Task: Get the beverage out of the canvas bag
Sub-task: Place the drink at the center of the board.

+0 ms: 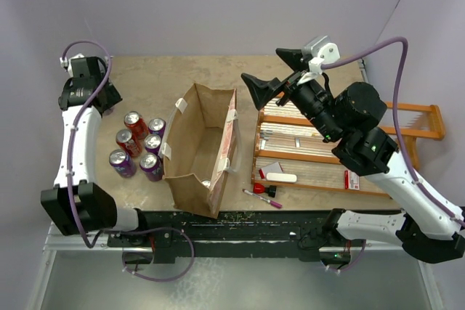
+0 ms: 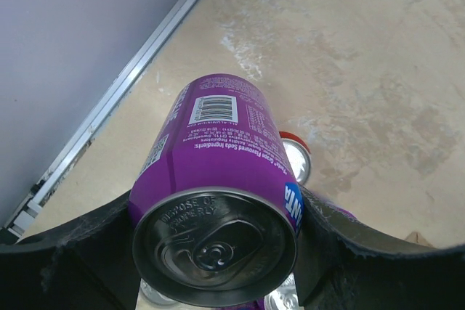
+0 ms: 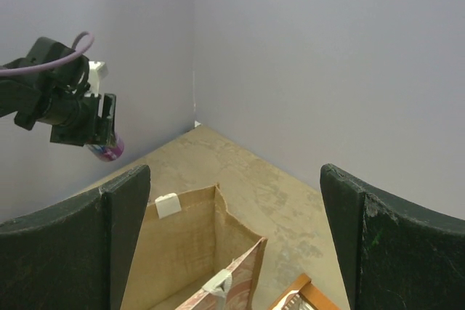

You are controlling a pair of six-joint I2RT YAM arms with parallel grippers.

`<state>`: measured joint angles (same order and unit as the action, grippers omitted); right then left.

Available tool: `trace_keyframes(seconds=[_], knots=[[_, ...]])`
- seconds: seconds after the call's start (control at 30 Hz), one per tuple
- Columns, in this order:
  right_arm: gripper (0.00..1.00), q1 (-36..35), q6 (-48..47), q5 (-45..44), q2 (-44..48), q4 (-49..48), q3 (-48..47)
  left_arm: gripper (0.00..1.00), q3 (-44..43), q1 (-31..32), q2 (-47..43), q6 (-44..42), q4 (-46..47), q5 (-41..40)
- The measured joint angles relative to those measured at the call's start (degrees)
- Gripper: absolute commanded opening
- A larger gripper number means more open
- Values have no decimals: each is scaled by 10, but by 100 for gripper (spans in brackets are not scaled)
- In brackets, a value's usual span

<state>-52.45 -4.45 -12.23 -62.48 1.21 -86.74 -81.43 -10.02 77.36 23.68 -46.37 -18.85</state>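
In left gripper [image 2: 218,255], apparently, purple can [image 2: 214,168]

Six upright cans are counted at the left of the top view: two red aluminium drink cans [image 1: 134,121] and four purple aluminium drink cans [image 1: 120,161]. One further purple can [image 2: 218,201] is seen in the left wrist view. One tan rectangular canvas bag [image 1: 190,136] and one orange wooden-framed rack [image 1: 421,133] are counted.

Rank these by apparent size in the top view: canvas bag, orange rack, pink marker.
1. orange rack, the widest, though the right arm covers part of it.
2. canvas bag.
3. pink marker, by far the smallest.
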Motion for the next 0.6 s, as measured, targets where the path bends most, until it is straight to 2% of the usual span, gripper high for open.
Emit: trace_keyframes(seconds=[0.4,0.6], knots=[[100,0,0,-2,0,2,0,0,79,-61,87,13,103,37],[100,0,-1,-4,6,7,2,0,86,-93,139,8,143,67]])
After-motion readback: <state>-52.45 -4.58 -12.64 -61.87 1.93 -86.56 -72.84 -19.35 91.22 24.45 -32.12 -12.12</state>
